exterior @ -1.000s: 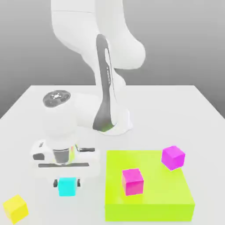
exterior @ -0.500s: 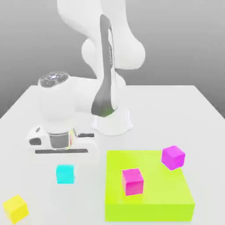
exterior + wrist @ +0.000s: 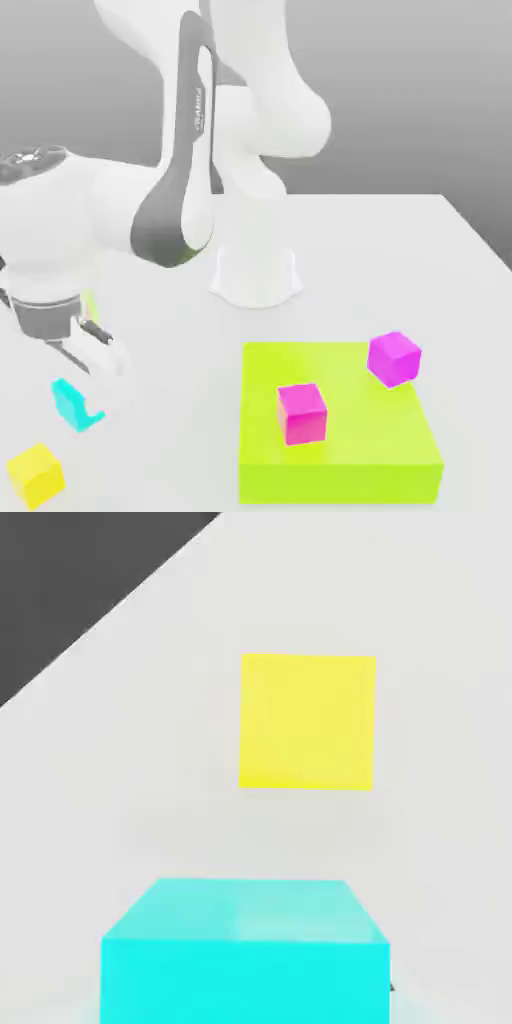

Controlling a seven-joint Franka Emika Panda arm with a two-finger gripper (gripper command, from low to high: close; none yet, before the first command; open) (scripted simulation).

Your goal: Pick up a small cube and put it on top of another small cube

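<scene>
Gripper (image 3: 80,392) clamps the small cube (image 3: 68,402), now swung toward the exterior view's left and lifted off the white table (image 3: 400,250), higher than the yellow cube (image 3: 35,472) but still off to its side; two magenta cubes (image 3: 302,412) remain on the lime block (image 3: 340,465)

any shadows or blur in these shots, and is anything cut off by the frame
Exterior view: soft, even light; the small cyan cube and gripper look slightly smeared. Hand view: the cyan cube is cropped by the frame edge; the yellow cube looks flat, with barely any shadow.
</scene>
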